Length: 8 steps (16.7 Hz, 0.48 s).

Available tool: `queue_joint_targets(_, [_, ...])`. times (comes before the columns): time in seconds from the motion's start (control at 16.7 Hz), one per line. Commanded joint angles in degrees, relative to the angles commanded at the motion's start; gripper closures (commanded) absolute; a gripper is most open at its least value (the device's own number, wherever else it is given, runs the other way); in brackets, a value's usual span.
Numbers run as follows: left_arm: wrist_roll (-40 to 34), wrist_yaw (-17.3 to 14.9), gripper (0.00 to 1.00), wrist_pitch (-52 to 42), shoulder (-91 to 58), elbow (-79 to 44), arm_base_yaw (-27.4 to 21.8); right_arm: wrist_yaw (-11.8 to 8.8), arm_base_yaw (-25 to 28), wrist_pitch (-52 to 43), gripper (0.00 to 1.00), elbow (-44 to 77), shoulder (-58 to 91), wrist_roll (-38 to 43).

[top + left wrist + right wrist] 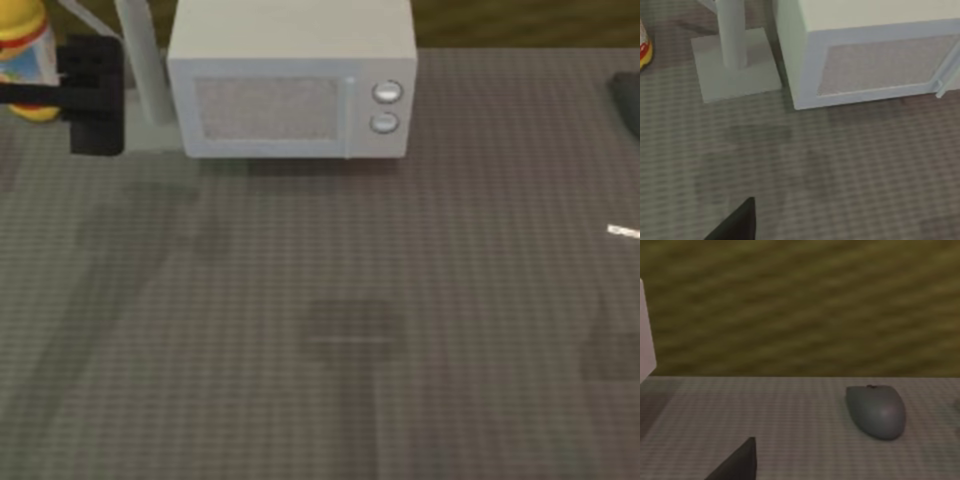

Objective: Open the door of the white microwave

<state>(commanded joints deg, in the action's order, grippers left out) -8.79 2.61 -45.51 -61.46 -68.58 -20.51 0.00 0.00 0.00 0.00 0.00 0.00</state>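
**White door shut — left arm has the short reach**

White and boxy, the microwave (290, 40) sits at the far edge of the counter (320, 350), on its left half. The door (265, 108) lies flat against the front, so nothing of the task is done yet. Its thin handle (348, 112) runs upright along the door's right edge, just beside the two knobs (387, 93).

A dark gripper shows at the top left of the top view. My left jaws appear as a dark wedge at the rim of the left wrist view, hanging over bare counter and well apart from the door. My right jaws appear the same way in the right wrist view. I cannot tell whether either pair is open or closed.

What the next move turns on is the handle. From my left wrist the microwave's front fills the far side of the view, with the grey stand (732, 75) beside it and the handle (945, 80) right at the picture's edge. From my right wrist I see only a sliver of white, plus a grey mouse (876, 411) on the counter. I judge the left arm the nearer one. It would have to travel across the door's face to the handle side, then meet that upright bar with the jaws set across it — not along it.
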Motion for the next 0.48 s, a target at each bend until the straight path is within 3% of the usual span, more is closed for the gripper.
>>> queue_joint_targets(0.48, [-11.2,5.0,0.00,-22.4,-41.7,-43.5,-12.8,0.0,0.0,0.0,0.00,0.0,0.0,0.0])
